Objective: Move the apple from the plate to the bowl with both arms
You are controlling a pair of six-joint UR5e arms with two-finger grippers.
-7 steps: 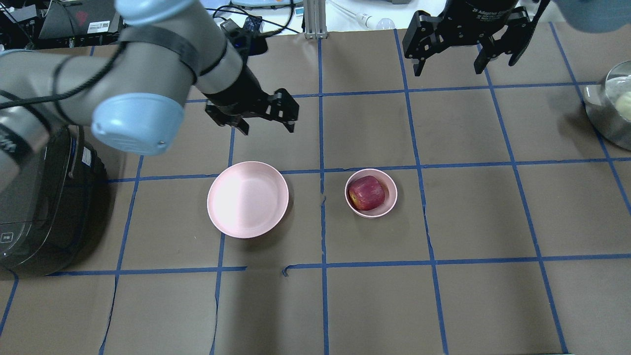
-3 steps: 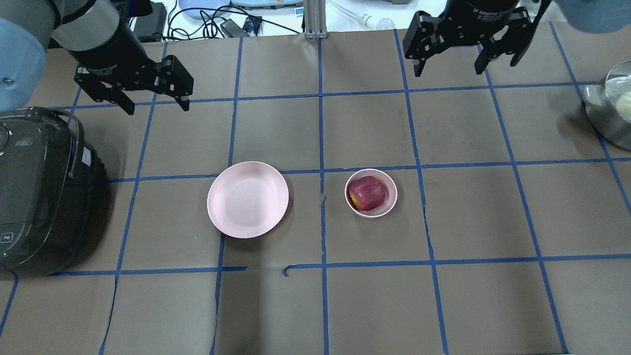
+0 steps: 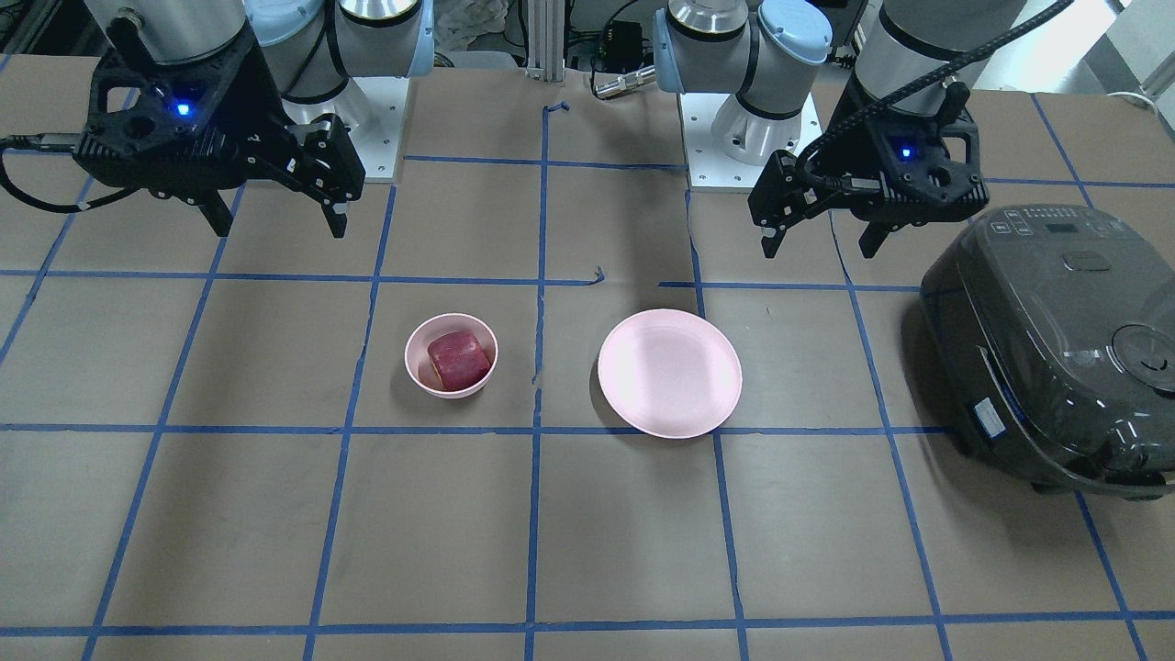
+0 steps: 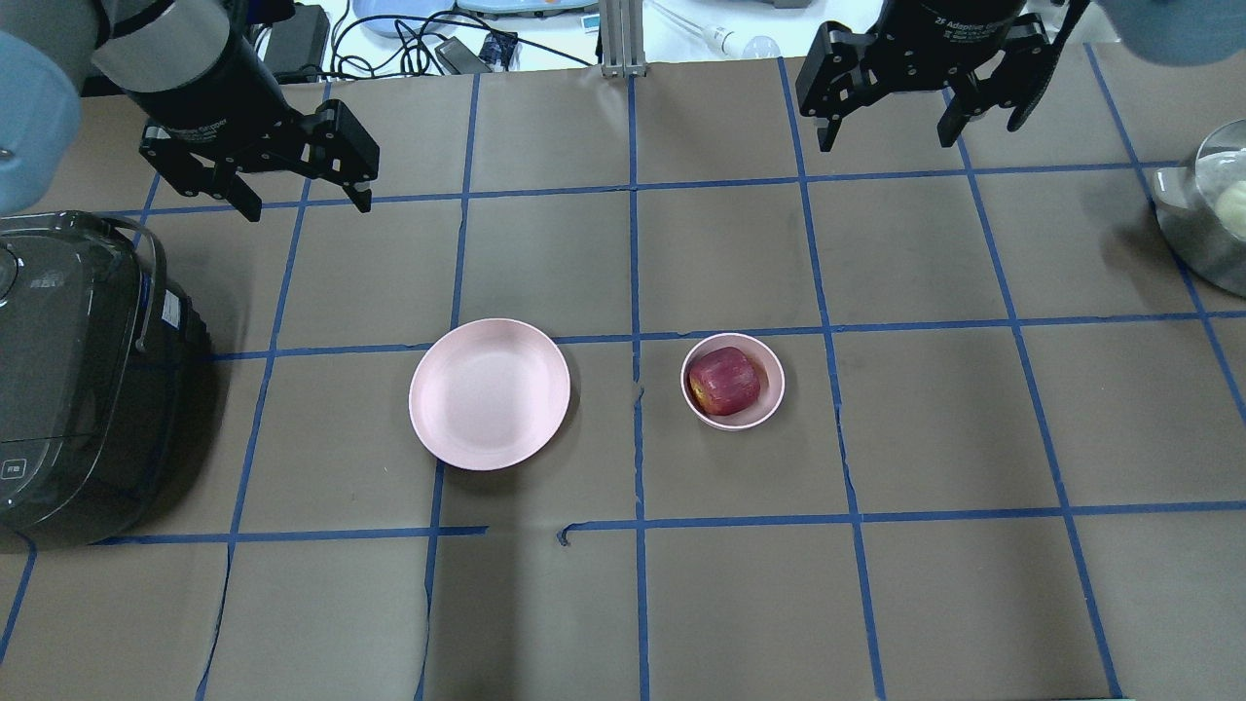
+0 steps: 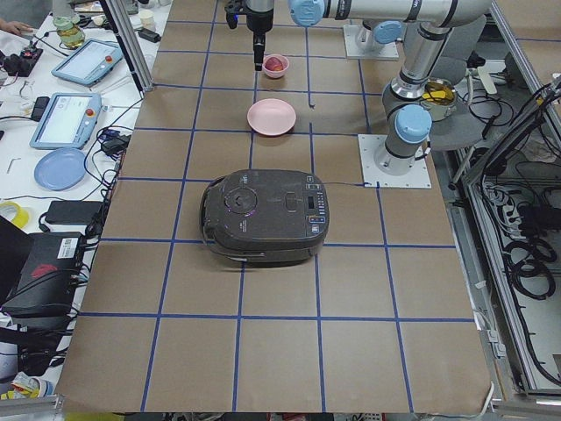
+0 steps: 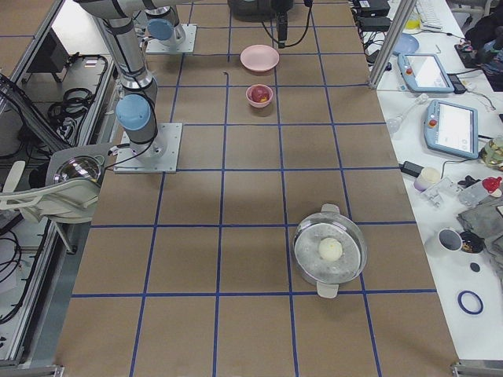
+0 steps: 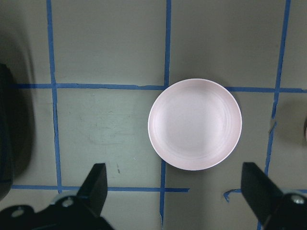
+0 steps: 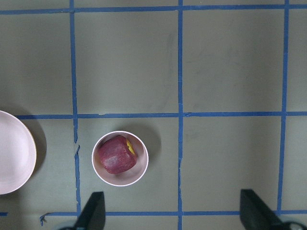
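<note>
— Where's the apple on your feed?
— I have the apple (image 4: 723, 381) sitting inside the bowl (image 4: 775, 393), with a yellowish patch showing on its skin. The plate (image 4: 489, 394) is bare and lies beside the bowl without touching it, and a blue tape line (image 4: 635, 292) runs between them.
— And the grippers?
— My left gripper (image 4: 310, 206) hangs above the table (image 4: 915, 604) with its jaws spread wide and nothing in them, near the dark rice cooker (image 4: 68, 380). Its wrist camera looks straight down on the plate. The right gripper (image 4: 886, 143) is likewise spread and empty, well apart from the bowl. Its wrist camera catches bowl and apple low in the picture.
— Any writing you can read?
— On the right gripper's body I make out "2F Adaptive", the rest cut off. The left gripper's white lettering is too blurred for me. The cooker's side carries a small white sticker (image 4: 171, 310), too small to read. A steel pot (image 4: 1207, 224) at the edge holds something pale and round
</note>
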